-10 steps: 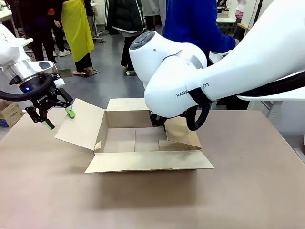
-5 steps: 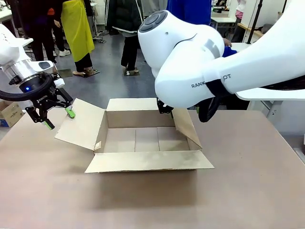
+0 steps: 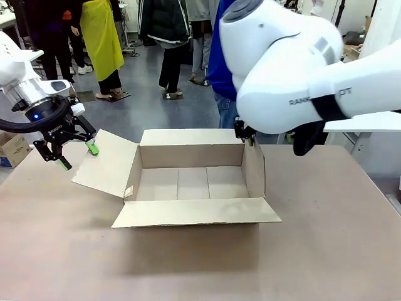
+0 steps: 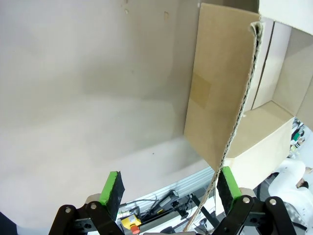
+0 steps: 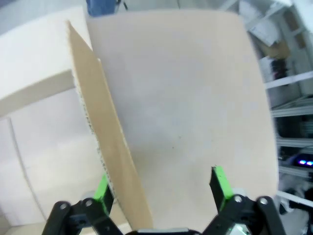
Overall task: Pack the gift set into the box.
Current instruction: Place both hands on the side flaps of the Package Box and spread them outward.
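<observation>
The box (image 3: 188, 155) stands open in the middle of the table, its left and front flaps spread outward and its right flap (image 3: 254, 168) upright. My left gripper (image 3: 78, 157) is open at the left flap's outer edge. In the left wrist view that flap's edge (image 4: 234, 127) runs down between the fingers of the left gripper (image 4: 170, 188), close to the right pad (image 4: 228, 182). My right gripper (image 3: 247, 133) sits at the right flap's top edge. The right gripper (image 5: 161, 186) is open, and the flap (image 5: 107, 147) stands between its pads near the left one. The gift set is out of view.
A person in blue (image 3: 222, 69) stands just beyond the box at the far table edge, with other people farther back. A small cardboard box (image 3: 12, 149) sits off the table's left side. Bare tabletop (image 3: 326, 226) stretches to the right and front.
My right arm has swung up and to the right, bringing the box's right flap from leaning inward to upright. The left arm has not moved.
</observation>
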`<action>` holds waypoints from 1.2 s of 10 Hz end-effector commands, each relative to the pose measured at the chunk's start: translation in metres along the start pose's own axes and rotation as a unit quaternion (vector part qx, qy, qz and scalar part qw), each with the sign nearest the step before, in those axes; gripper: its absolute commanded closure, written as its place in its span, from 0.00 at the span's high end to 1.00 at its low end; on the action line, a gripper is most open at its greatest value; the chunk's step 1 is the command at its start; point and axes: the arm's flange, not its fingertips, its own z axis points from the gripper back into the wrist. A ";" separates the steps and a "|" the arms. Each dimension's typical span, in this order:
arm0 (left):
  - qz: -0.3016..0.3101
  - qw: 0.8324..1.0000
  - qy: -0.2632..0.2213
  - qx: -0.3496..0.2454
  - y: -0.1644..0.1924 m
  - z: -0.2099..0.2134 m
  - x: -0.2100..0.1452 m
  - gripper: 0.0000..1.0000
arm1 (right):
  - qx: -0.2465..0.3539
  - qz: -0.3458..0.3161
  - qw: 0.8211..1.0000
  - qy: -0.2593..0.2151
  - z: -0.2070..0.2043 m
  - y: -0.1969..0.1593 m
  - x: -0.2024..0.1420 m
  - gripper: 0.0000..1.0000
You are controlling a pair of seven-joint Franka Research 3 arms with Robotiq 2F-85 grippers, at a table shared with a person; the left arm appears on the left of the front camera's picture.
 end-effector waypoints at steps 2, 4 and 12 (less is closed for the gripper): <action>0.004 1.000 -0.004 0.007 -0.001 0.000 -0.002 1.00 | 0.106 -0.035 0.994 0.024 -0.041 -0.055 -0.003 1.00; 0.004 1.000 -0.004 0.007 -0.001 0.000 -0.002 1.00 | 0.130 -0.055 0.989 0.045 -0.075 -0.080 -0.003 1.00; 0.004 1.000 -0.004 0.007 -0.001 0.000 -0.002 1.00 | 0.107 -0.060 0.992 0.031 -0.062 -0.067 0.003 1.00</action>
